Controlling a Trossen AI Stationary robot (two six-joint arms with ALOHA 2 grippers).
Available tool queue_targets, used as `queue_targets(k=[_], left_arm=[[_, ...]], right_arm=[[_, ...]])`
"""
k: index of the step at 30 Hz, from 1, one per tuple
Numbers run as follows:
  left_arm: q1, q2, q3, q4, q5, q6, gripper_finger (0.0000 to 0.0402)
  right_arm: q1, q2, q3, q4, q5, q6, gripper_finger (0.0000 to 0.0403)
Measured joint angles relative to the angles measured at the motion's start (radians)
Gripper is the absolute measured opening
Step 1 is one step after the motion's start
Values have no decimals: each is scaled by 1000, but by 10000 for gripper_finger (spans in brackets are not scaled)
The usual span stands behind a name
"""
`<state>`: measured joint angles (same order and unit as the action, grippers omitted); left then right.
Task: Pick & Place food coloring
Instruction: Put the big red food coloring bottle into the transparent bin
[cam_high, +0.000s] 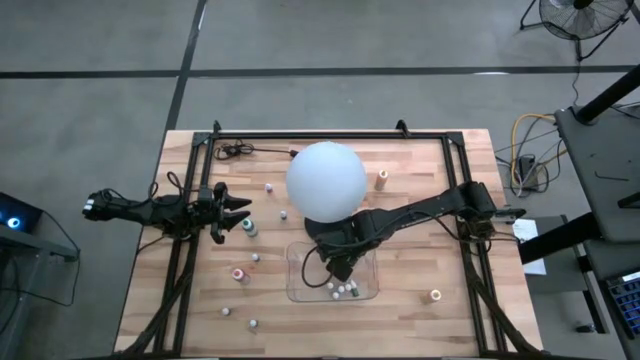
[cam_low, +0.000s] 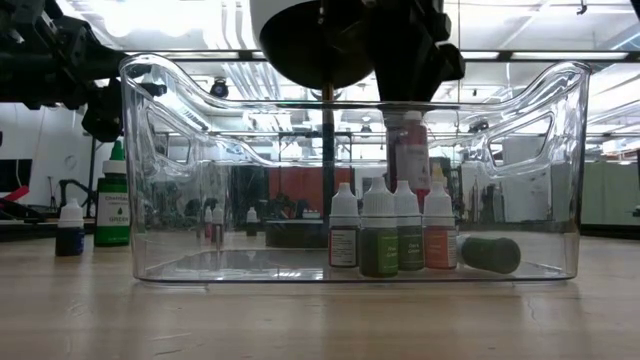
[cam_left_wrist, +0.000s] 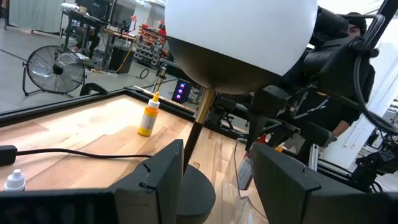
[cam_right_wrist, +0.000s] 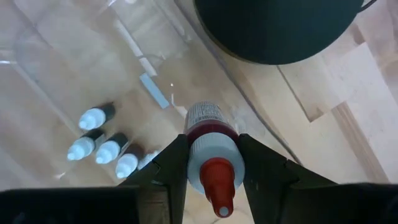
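Pale wooden surface (cam_high: 420, 250) carried a clear rectangular plastic tray (cam_high: 296, 290), above which the right tool (cam_right_wrist: 211, 163), clamped on a red-capped food coloring bottle (cam_right_wrist: 210, 144), seemingly needed only lowering and release beside four standing bottles (cam_low: 392, 232), while the left tool (cam_high: 240, 212) waited open well clear.

Right pincer (cam_right_wrist: 211, 163) clamped shut, pointing down; left pincer (cam_high: 232, 214) spread, level

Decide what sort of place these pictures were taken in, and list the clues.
Probably a robotics lab or workshop: a wooden table on a bare concrete floor, a standing fan, and workbenches under strip lights behind the clear tray.
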<state>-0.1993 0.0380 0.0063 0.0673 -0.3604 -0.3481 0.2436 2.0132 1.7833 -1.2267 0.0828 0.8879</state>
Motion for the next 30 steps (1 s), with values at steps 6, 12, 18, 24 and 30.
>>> queue_targets(k=[6, 12, 18, 24, 30], left_arm=[[0, 0, 0, 0, 0, 0, 161], [0, 0, 0, 0, 0, 0, 161], [0, 0, 0, 0, 0, 0, 161], [0, 0, 0, 0, 0, 0, 161], [0, 0, 0, 0, 0, 0, 161]], right_arm=[[0, -1, -33, 14, 0, 2, 114], [5, -2, -43, 70, 0, 0, 116], [13, -2, -75, 95, -3, 4, 115], [19, -2, -104, 99, -4, 14, 121], [20, -3, -107, 101, -8, 23, 133]])
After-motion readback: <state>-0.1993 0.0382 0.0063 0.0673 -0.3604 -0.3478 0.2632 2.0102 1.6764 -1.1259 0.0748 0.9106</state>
